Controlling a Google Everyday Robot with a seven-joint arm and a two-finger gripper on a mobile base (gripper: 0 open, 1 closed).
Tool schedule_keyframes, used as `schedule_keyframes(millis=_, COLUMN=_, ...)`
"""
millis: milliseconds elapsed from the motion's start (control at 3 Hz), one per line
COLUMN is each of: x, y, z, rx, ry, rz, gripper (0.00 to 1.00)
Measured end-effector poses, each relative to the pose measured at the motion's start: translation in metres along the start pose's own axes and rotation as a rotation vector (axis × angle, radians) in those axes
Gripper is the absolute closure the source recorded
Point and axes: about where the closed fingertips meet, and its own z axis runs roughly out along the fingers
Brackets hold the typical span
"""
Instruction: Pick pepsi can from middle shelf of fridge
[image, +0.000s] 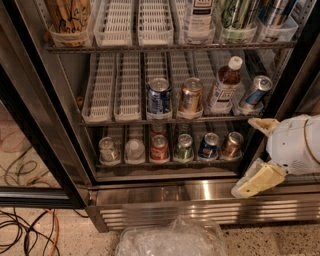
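Note:
The pepsi can (159, 96), dark blue with a silver top, stands upright at the front of the middle shelf (114, 116), in the third white lane tray from the left. My gripper (243, 156) is at the lower right, in front of the fridge (150, 192), below and to the right of the can. Its two cream fingers (260, 180) are spread open and hold nothing. It is well apart from the can.
Right of the pepsi can stand a copper-gold can (191, 95), a brown bottle (225, 82) and a tilted slim blue-and-silver can (256, 90). Short cans (159, 148) line the rack below. A black door frame (30, 125) stands left. Crumpled plastic (170, 240) and cables (25, 230) lie on the floor.

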Motion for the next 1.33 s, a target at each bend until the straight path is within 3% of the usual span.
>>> schedule_keyframes(millis=333, x=0.008, y=0.024, z=0.029, rx=0.001, ry=-0.124, rz=0.043, gripper=0.00)
schedule_keyframes(millis=667, x=0.003, y=0.035, z=0.052, rx=0.052, ry=-0.269, rz=0.152, gripper=0.00)
schedule_keyframes(millis=1000, x=-0.016, y=0.033, z=0.047, rx=0.064, ry=-0.335, rz=0.202, gripper=0.00)
schedule_keyframes(millis=1333, x=-0.016, y=0.033, z=0.047, rx=0.063, ry=-0.335, rz=0.203, gripper=0.00)
